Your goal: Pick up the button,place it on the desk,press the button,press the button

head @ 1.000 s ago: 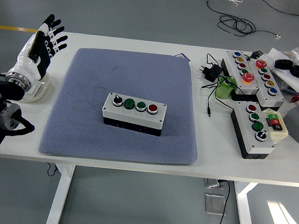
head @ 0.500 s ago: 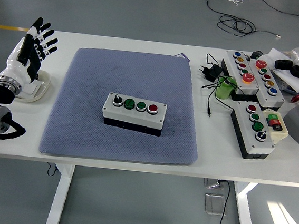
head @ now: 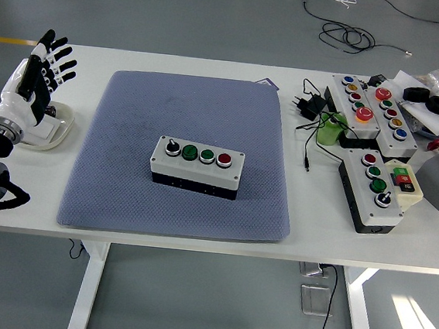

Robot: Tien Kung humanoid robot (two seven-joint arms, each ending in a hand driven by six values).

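The button box (head: 197, 166) (grey, with a black knob, two green buttons and one red) sits near the middle of the blue-grey mat (head: 181, 157) on the white tabletop (head: 213, 69). The left hand (head: 35, 77) hovers at the table's left edge over a white dish (head: 56, 129), fingers spread wide, holding nothing. More button boxes (head: 369, 109) lie at the right.

My left hand (head: 35, 77) is white with black fingers, at nine o'clock. The mat (head: 180, 154) is blue-grey with a fine dotted weave on the white table (head: 213, 69). The button box (head: 197, 166) at centre has a grey top over a black base, with one black, two green and one red button
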